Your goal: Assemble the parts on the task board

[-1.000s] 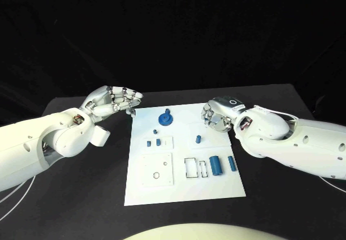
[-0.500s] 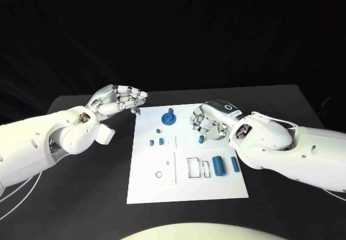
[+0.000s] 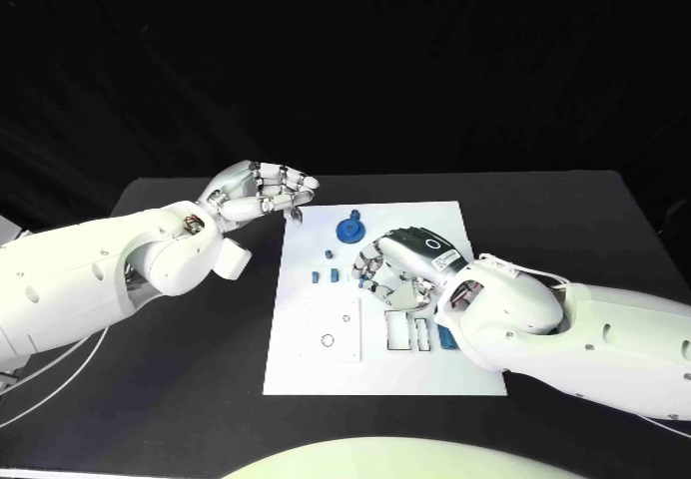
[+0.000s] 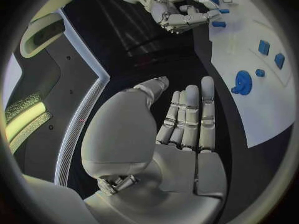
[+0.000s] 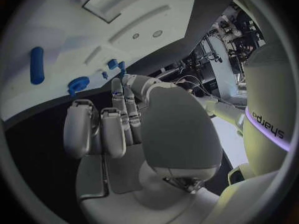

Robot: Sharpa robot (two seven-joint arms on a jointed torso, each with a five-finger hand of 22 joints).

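One white task board (image 3: 432,374) lies on the black table (image 3: 173,399). Two hands are over it: the left hand (image 3: 260,196) at the board's far left corner and the right hand (image 3: 396,267) above its middle. On the board, one round blue part (image 3: 350,231) and three small blue parts (image 3: 330,269) sit beyond the right hand; others are hidden under that arm.

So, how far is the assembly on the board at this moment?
Early stage. Small blue parts and the round blue part sit on the task board. The right hand hovers over the board's middle, apparently gripping a small blue part; the left hand holds nothing. Rectangular slots remain unfilled.
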